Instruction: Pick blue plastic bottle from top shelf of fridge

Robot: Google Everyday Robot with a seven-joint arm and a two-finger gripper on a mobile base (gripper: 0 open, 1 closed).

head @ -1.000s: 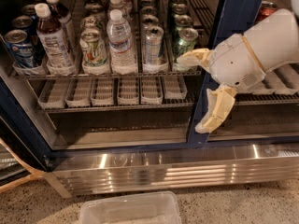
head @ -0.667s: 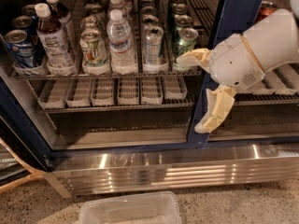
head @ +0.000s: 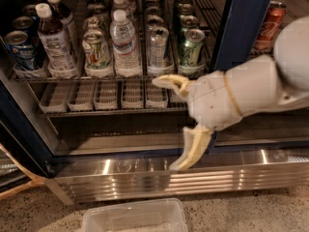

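Note:
The blue plastic bottle (head: 53,42), with dark brown drink, white cap and white label, stands upright at the left of the top shelf (head: 104,77), in the front row. A second like bottle (head: 62,11) stands behind it. My gripper (head: 175,123) is open and empty in front of the fridge (head: 241,28), to the right of and below the bottle, far from it. Its upper finger (head: 168,81) reaches level with the shelf's front edge, below the silver can. Its lower finger (head: 190,153) hangs before the steel base panel (head: 145,180).
On the top shelf stand a blue can (head: 20,50), green-white cans (head: 96,50), a clear water bottle (head: 124,42), a silver can (head: 158,45) and a green can (head: 190,47). A red can (head: 269,18) sits behind the right door. Empty lane trays (head: 106,95) lie on the lower rack. A clear bin (head: 135,219) is on the floor.
My gripper and arm have moved left, from in front of the blue door post to in front of the open shelves. The bottles and cans have not moved.

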